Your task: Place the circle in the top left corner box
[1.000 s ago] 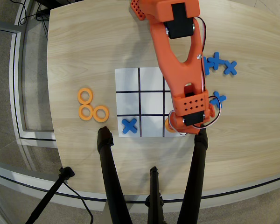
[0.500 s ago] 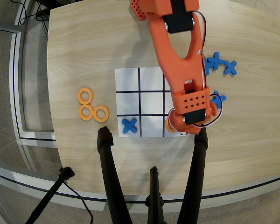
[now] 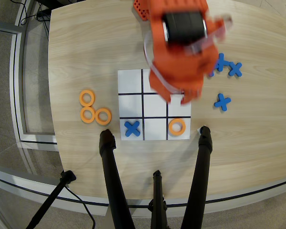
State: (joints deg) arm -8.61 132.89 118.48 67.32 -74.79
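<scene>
Orange plastic fills the upper middle of the overhead view: the arm reaches down over the paper grid, blurred, and its body hides the grid's upper right cell and part of the middle right one. The tool shows only as orange jaws at the arm's lower end, over the middle right cell; whether its jaws stand wide or narrow cannot be told, and nothing can be seen held in it.

One orange ring lies flat inside the grid's lower right cell as this view shows it, within the black lines. A blue cross lies in the lower left cell. The upper left cell is bare white paper.

Three more orange rings lie clustered on the light wood tabletop to the left of the grid, touching or nearly touching one another. Four blue crosses lie to the right of the grid, three close together near the arm and one lower down, apart from them.

Black tripod legs rise from the bottom edge, in front of the grid.
</scene>
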